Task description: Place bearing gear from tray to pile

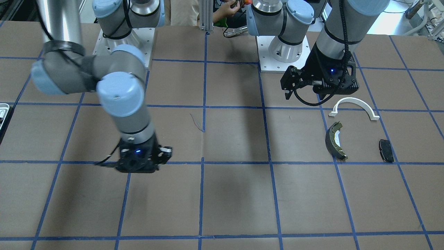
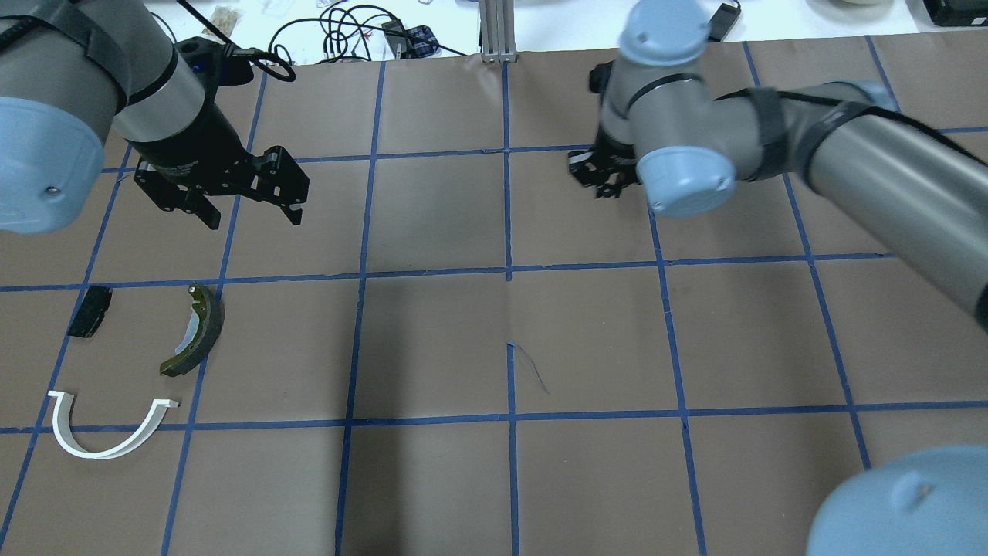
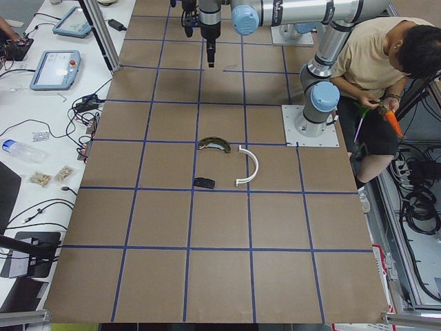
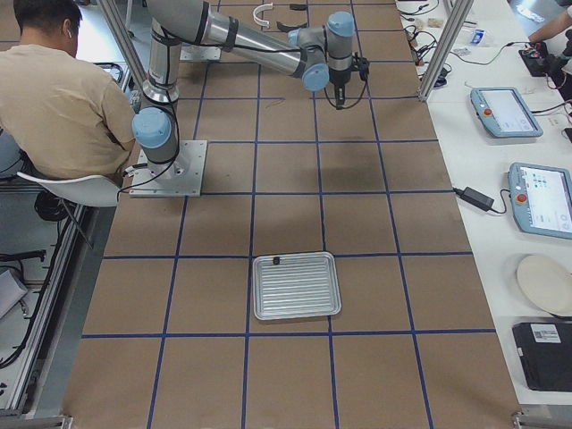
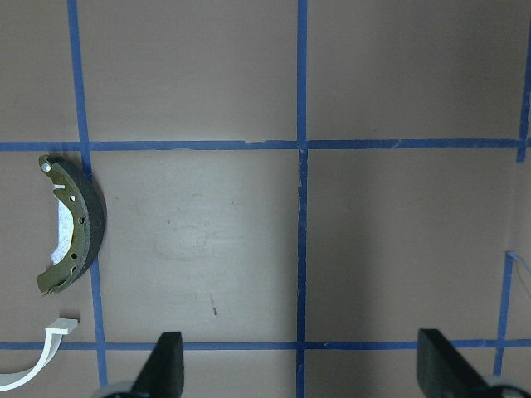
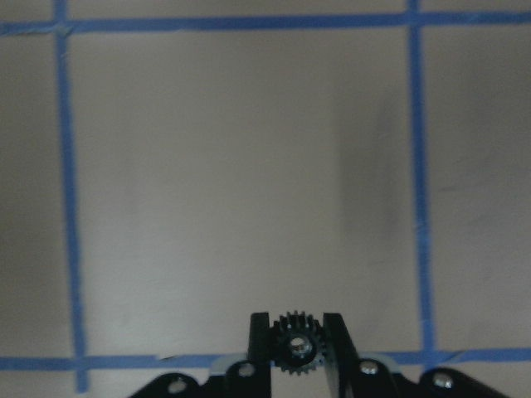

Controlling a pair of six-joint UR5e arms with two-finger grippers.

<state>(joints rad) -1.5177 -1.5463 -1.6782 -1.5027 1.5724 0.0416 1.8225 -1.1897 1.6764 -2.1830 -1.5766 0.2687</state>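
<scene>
The small black gear (image 6: 297, 347) is pinched between the narrowed fingers of the right hand (image 6: 297, 330) and held up over the middle stretch of the surface (image 2: 432, 347). That's well apart from the tray (image 4: 304, 290), which is parked toward the end edge on the robot's right. The left hand (image 5: 299, 373) is spread wide with nothing gripped. It's hung near the pile (image 1: 332, 139), where a white bracket (image 2: 96, 455), an olive brake shoe (image 2: 197, 332) and a black pad (image 2: 89, 311) are laid toward the other end.

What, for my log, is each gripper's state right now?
Left gripper: open, holding nothing.
Right gripper: closed on a small black gear.
</scene>
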